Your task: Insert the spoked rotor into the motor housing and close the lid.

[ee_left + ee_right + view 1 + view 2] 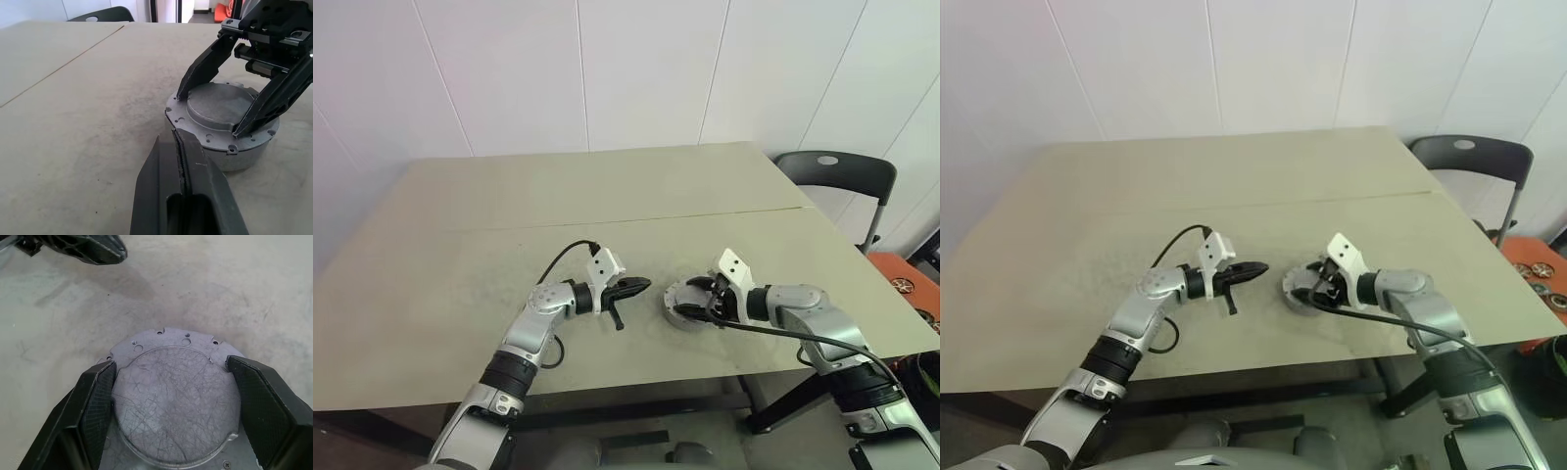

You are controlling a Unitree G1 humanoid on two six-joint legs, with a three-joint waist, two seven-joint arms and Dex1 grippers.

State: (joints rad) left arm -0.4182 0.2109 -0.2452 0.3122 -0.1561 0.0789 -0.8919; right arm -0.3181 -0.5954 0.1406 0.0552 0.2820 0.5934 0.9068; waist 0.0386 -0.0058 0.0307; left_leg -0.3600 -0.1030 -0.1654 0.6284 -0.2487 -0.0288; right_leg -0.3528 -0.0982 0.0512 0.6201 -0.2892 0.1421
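Note:
The lid (215, 105), a grey round plate with a raised centre disc, lies flat on the motor housing (230, 157), whose pale side wall shows beneath it on the table. My right gripper (169, 363) reaches over it from the right, and its fingers (93, 396) press against opposite edges of the raised disc. My left gripper (646, 286) is shut and empty. It points at the housing from the left, a short gap away. The spoked rotor is hidden.
The beige table (607, 196) has a seam running across its middle. A dark chair (837, 171) stands past the far right corner. An orange bin with small parts (906, 279) sits off the table's right edge.

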